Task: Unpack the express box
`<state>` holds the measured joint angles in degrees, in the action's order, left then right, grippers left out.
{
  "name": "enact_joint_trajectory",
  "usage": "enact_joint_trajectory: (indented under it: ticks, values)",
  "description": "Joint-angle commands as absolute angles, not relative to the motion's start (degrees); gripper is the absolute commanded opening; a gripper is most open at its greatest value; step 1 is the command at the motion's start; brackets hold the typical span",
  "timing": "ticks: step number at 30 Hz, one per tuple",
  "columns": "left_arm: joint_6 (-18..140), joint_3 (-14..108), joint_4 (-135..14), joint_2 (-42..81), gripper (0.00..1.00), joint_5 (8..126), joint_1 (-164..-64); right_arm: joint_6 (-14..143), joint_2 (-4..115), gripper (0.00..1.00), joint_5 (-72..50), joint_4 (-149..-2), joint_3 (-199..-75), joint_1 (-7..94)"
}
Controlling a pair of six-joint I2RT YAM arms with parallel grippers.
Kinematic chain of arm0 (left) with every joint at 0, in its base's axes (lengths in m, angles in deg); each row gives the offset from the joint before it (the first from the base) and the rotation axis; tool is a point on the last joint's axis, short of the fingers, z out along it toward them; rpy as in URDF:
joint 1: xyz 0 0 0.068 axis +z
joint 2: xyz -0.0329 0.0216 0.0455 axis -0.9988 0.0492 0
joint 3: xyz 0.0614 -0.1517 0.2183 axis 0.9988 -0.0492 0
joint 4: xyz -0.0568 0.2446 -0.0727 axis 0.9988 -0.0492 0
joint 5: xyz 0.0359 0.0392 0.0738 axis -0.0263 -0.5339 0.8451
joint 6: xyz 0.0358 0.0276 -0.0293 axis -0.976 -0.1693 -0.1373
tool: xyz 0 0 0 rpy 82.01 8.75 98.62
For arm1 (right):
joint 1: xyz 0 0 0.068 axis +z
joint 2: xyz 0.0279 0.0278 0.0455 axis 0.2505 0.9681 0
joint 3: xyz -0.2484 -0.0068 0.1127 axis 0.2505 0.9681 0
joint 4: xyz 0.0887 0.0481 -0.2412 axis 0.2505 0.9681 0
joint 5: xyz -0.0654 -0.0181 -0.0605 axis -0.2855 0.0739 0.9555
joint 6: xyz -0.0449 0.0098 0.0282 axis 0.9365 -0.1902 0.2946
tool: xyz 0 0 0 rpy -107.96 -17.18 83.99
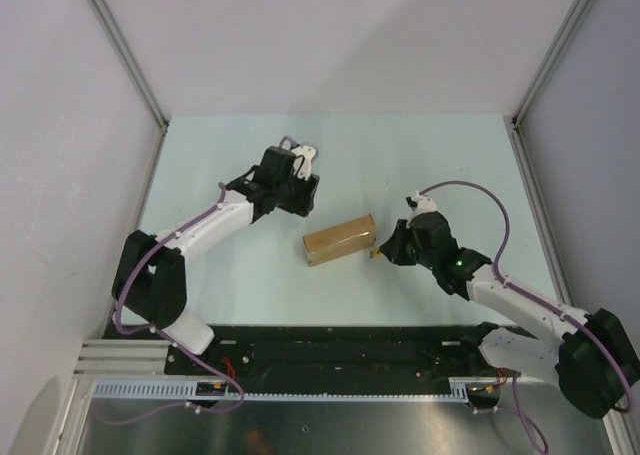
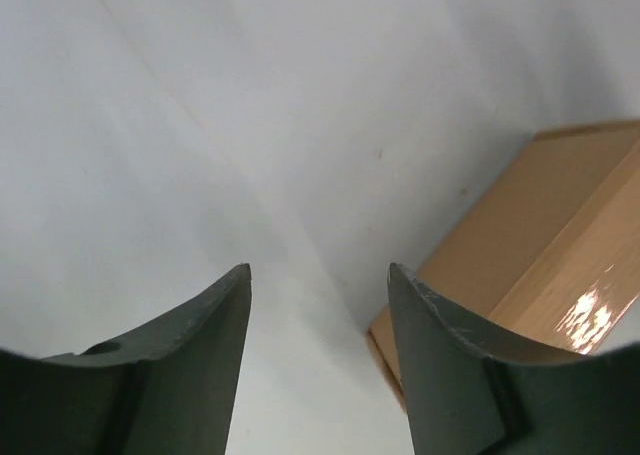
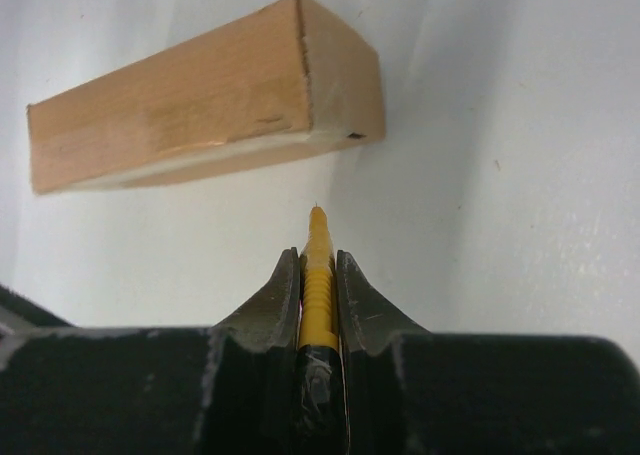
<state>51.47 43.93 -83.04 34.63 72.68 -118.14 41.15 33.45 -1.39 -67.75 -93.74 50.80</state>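
Observation:
The express box point(image 1: 340, 240), an oblong brown carton, lies flat mid-table with its flaps closed. In the left wrist view it point(image 2: 540, 235) sits just outside the right finger point(image 2: 440, 355). My left gripper point(image 1: 300, 190) hovers beside the box's far left end, and in its own view the gripper point(image 2: 318, 270) stands open over bare table with nothing between its fingers. My right gripper point(image 1: 385, 247) is at the box's right end, shut on a yellow-and-black utility knife point(image 3: 318, 275). The knife tip points at the box end point(image 3: 340, 70), a short gap away.
The pale table point(image 1: 440, 165) is walled by white panels on the left, back and right. A black rail with cable ducting point(image 1: 330, 350) runs along the near edge between the two arm bases.

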Motion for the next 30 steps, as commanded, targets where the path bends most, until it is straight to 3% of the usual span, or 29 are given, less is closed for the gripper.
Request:
enact_joint_trajectory:
  ticks: [1, 11, 19, 26, 30]
  values:
    - [57.8, 39.2, -83.8, 35.1, 0.58, 70.9, -117.1, 38.0, 37.8, 0.0, 3.8, -78.2, -96.4, 50.3]
    - [56.4, 35.0, -83.8, 35.5, 0.5, 56.1, -116.2, 39.4, 46.3, 0.0, 7.2, -82.6, -102.5, 49.0]
    - [55.3, 32.0, -83.6, 33.4, 0.49, 45.3, -116.2, 43.4, 54.3, 0.0, 0.0, -88.4, -108.3, 48.9]
    - [54.7, 30.6, -83.7, 29.2, 0.52, 46.7, -116.2, 48.0, 61.5, 0.0, -10.3, -90.5, -114.3, 49.7]
    - [54.4, 31.0, -83.6, 26.9, 0.48, 58.5, -116.0, 48.6, 63.2, 0.0, -9.4, -88.7, -115.9, 49.9]
